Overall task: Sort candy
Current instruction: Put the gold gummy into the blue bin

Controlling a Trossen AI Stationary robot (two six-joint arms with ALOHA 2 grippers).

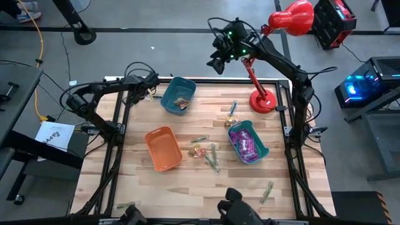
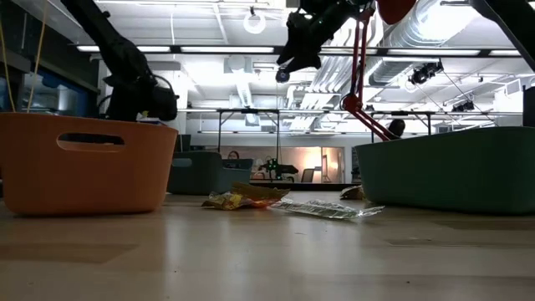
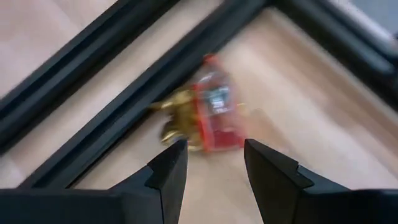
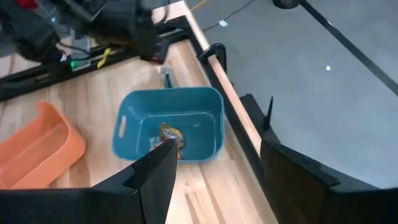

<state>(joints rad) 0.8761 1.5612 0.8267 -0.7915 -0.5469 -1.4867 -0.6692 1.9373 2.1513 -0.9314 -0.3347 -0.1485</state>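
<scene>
A red-and-gold wrapped candy (image 3: 211,112) lies on the wood beside the black frame rail (image 3: 124,93) at the table's far left corner. My left gripper (image 3: 214,146) hangs open just above it, pointing down, one finger on each side, touching nothing. My right gripper (image 1: 217,62) is open and high over the table's far edge, with the blue bin (image 4: 205,106) below it. That bin holds an orange-gold candy (image 4: 171,135). Purple candy (image 1: 245,147) fills the teal bin (image 1: 261,150). Loose candy (image 1: 201,150) lies mid-table.
The orange bin (image 1: 164,148) stands left of centre. A red lamp's base (image 1: 262,101) stands at the far right, and its head (image 1: 294,17) hangs beyond the far edge. More stick candy lies at the near right (image 1: 267,190) and by the teal bin (image 1: 232,112).
</scene>
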